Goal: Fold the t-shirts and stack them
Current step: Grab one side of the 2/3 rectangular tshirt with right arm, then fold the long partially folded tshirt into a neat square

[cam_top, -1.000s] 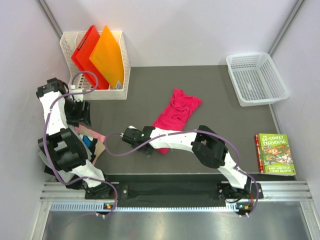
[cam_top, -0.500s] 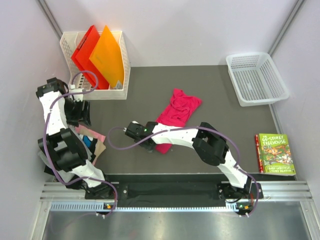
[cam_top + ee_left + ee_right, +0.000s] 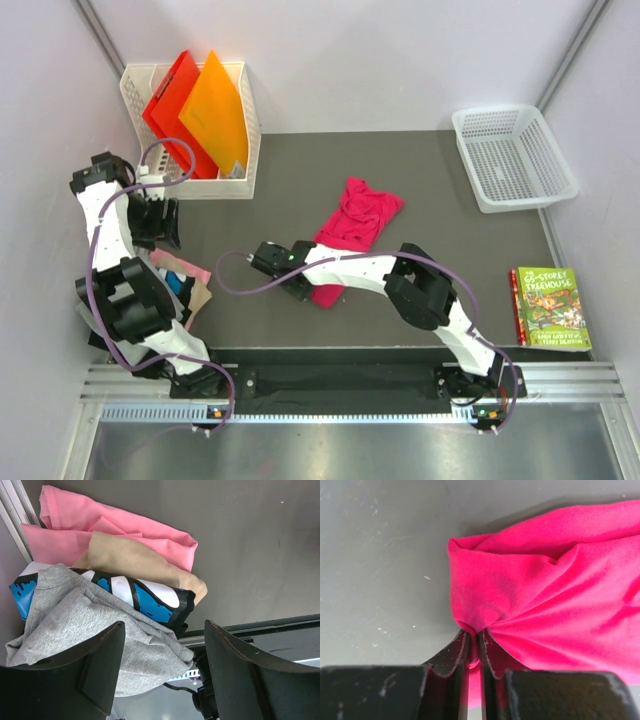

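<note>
1. Shirts lay loosely folded at the left edge of the worktop [image 3: 420, 170]: grey shirt [image 3: 75, 625] on top, then blue shirt [image 3: 147, 596], tan shirt [image 3: 135, 562] and pale pink shirt [image 3: 125, 530]. My left end effector [image 3: 164, 627] hung spread wide above them, holding nothing.
2. My right end effector [image 3: 474, 636] was pinched on a corner of the magenta shirt [image 3: 545, 590], which lay crumpled mid-worktop.
3. By my reckoning, folding and stacking that last shirt remained.

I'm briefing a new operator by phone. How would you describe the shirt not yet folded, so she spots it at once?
On the dark table, look midway between the folder rack at back left and the green book at right. The magenta t-shirt lies crumpled, a corner pinched in the right gripper; the other shirts sit piled at the left edge.
</note>
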